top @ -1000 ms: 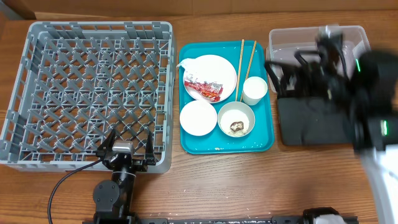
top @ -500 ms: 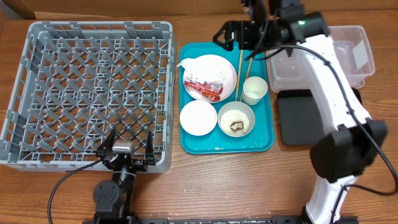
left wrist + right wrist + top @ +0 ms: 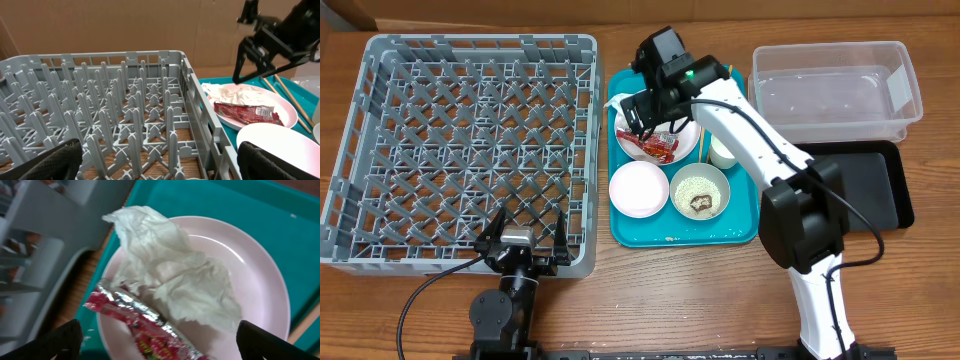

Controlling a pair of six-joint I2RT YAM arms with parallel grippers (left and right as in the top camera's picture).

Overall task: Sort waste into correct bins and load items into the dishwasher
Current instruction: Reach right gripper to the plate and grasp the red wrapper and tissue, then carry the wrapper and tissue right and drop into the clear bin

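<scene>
rack: grey lattice dish rack (image 3: pixel 470 45) at the left of the counter; no dishes in it yet
left claw: left claw (image 3: pixel 528 232) sits at the rack's near edge; jaws spread wide, nothing between them
tray: teal tray (image 3: pixel 745 228) just right of the rack; it carries all the dishes and the waste
wrapper, place: red-and-white wrapper (image 3: pixel 658 147) lies on the white plate (image 3: pixel 260 295) at the tray's far left corner; crumpled white paper (image 3: pixel 170 280) is bunched against it on the far side
wrapper, axis: the red strip is the long part; it runs slantwise across the plate, one end toward the rack, the other toward the cup; it lies flat, while the paper stands up in loose folds
wrapper, handling: likely very light, thin and crinkly; the foil looks slick and will crush rather than resist; I judge the best hold is across the strip's middle where it meets the paper, so both lift together; the glazed plate beneath is hard and could skid if pressed
right claw: right claw (image 3: pixel 648 118) hangs over the plate above the wrapper; jaws released and wide, gripping nothing
bowls: empty bowl (image 3: pixel 638 188) and a bowl of rice (image 3: pixel 700 190) with a brown lump (image 3: pixel 700 203) on the tray's near half
chopsticks: chopsticks (image 3: pixel 292 100) lie right of the plate, long axis running near to far; mostly hidden by the arm from above
bins: clear tub (image 3: pixel 830 47) at far right; black tray (image 3: pixel 880 200) in front of it
</scene>
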